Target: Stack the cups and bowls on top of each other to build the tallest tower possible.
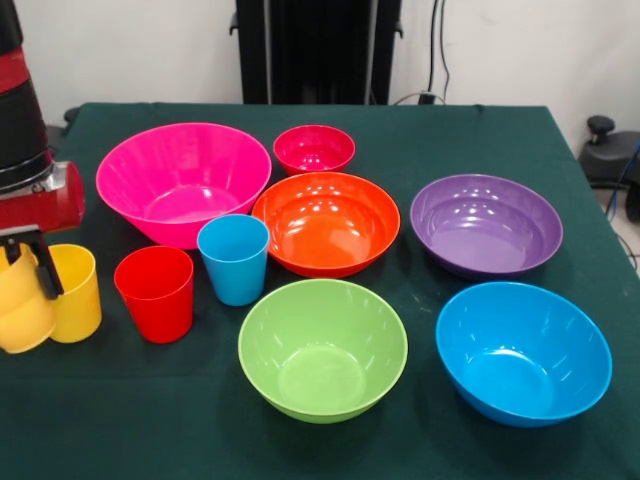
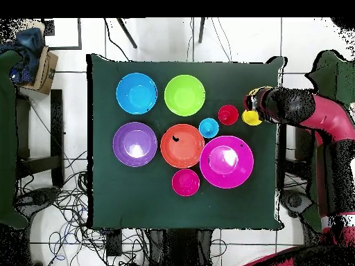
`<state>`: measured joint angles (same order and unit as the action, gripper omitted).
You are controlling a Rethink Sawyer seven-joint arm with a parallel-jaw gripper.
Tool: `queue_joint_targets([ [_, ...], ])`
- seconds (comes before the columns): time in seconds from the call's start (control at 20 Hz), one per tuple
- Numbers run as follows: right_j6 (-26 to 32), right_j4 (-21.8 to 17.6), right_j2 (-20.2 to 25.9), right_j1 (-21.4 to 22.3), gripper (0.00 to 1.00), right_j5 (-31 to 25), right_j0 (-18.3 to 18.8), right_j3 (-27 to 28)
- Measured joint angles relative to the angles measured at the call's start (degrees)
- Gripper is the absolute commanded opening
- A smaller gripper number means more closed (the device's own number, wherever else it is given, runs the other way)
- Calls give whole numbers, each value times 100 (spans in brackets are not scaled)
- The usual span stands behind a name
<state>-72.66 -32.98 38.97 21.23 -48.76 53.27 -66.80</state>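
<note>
Six empty bowls and three loose cups on the green cloth, with the gripper (image 1: 30, 275) clamped on a yellow cup at the table's edge.

From the front, every bowl lies open and holds nothing: the large hot pink bowl (image 1: 183, 180), the small pink-red bowl (image 1: 314, 148) just behind the orange bowl (image 1: 326, 222), the purple bowl (image 1: 486, 224), the lime green bowl (image 1: 322, 348) and the blue bowl (image 1: 523, 352). The red cup (image 1: 155, 293) and light blue cup (image 1: 233, 258) stand upright and empty, side by side before the pink bowl. Nothing is stacked. At the left edge the black finger (image 1: 42, 265) hooks over the rim of a lifted, tilted yellow cup (image 1: 22, 305), with a second yellow cup (image 1: 78, 292) upright right against it. The red cup stands just beside that pair, apart from the gripper.
</note>
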Motion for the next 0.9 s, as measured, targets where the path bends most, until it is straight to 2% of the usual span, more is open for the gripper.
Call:
queue_joint_targets([
  [0.9,0,12,2,338,0,0,0,-269],
])
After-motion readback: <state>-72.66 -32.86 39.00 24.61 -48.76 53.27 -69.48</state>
